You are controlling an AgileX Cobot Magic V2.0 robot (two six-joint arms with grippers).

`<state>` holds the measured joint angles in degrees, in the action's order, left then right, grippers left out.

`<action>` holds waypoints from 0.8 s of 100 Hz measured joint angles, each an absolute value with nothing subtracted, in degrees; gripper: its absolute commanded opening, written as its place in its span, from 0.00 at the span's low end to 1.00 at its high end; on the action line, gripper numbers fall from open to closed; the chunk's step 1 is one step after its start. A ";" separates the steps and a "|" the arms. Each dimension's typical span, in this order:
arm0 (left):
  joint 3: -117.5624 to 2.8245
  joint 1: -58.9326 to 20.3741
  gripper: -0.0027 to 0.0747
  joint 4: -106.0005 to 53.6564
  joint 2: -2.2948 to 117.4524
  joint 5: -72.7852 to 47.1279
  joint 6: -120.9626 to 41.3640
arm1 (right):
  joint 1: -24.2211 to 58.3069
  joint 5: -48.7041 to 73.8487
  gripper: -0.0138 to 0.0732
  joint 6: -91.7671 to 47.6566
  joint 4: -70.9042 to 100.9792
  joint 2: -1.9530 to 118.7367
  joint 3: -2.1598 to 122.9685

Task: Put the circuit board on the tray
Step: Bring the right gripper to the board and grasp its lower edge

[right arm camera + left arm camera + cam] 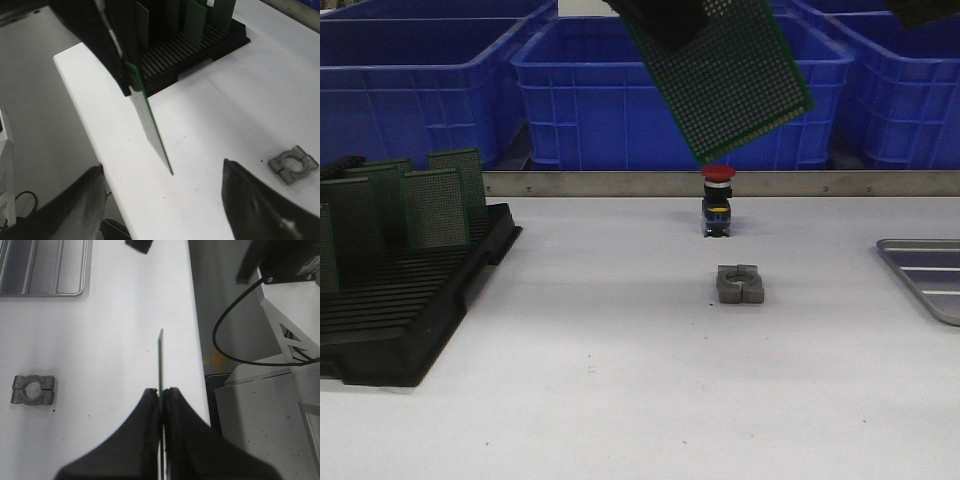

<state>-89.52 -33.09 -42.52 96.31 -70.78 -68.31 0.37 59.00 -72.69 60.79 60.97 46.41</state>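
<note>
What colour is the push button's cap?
Red, on the push button behind the grey clamp block; clearest in the front view.

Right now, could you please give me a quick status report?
Left claw shut on circuit board, held above table. Right claw open, empty. Tray at right, bare where visible. Grey clamp block mid-table, below the path.

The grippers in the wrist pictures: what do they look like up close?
Both are plain black. The left gripper has two broad, matte fingers that taper to blunt tips. The right gripper has two smooth, slightly glossy fingers with rounded tips. No markings or cables show on either.
</note>
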 measured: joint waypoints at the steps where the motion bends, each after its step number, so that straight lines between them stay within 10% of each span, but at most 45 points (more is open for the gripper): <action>1: -89.52 -33.09 0.01 -42.52 96.31 -70.78 -68.31 | 0.37 59.00 0.75 -72.83 60.96 61.25 46.55; 54: -89.52 -33.09 0.01 -42.52 96.31 -70.78 -68.31 | 6.31 59.82 0.75 -77.93 63.56 73.06 50.04; 80: -89.52 -33.09 0.01 -42.52 96.31 -70.78 -68.31 | 10.46 55.48 0.58 -78.56 63.67 75.81 50.04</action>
<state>-89.52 -33.09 -42.52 96.31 -70.78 -68.31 10.46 55.48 -78.56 63.67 75.81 50.04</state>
